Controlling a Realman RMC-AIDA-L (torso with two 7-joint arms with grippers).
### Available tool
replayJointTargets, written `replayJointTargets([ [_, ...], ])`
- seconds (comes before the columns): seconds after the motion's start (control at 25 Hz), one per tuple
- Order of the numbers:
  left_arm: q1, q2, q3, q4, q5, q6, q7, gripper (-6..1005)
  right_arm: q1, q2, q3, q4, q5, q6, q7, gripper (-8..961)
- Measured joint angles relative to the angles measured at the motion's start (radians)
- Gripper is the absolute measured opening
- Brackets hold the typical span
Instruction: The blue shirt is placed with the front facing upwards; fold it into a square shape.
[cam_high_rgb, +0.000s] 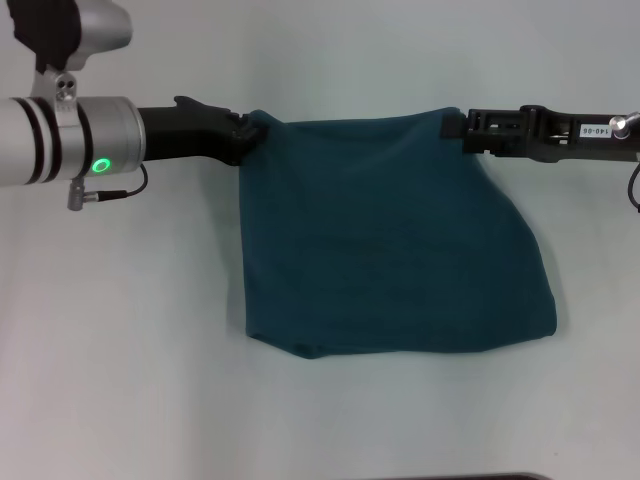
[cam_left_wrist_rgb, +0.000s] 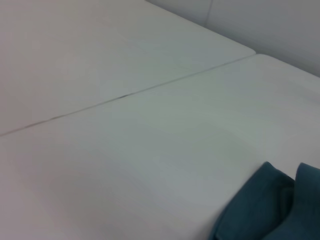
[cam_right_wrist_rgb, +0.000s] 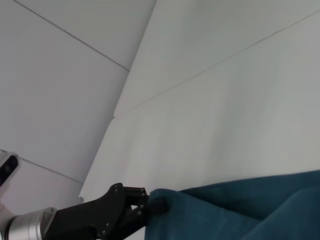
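Both grippers pinch the far corners of the blue shirt (cam_high_rgb: 395, 235), which is stretched between them over the white counter (cam_high_rgb: 140, 340).

From the head view you see the left gripper (cam_high_rgb: 248, 133) with its jaws clamped on the shirt's far left corner and the right gripper (cam_high_rgb: 458, 128) with its jaws clamped on the far right corner, so the far edge runs taut between them. The cloth below them is already doubled over, with no lettering or collar showing, and its near edge lies rumpled on the counter. Your left wrist view shows only a bunched fold of the shirt (cam_left_wrist_rgb: 272, 210) against the counter (cam_left_wrist_rgb: 125, 150) and none of its own fingers. Your right wrist view adds what the others lack: the left gripper (cam_right_wrist_rgb: 145, 207) seen from across, jaws closed tight on the teal corner (cam_right_wrist_rgb: 240, 210).
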Motion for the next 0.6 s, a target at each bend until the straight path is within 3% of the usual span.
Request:
replayJointTargets([
  [0.6, 0.041, 0.001, 0.000, -0.023, -0.020, -0.005, -0.008, 74, -0.003, 0.013, -0.006, -0.020, -0.001, -0.005, -0.029, 773],
])
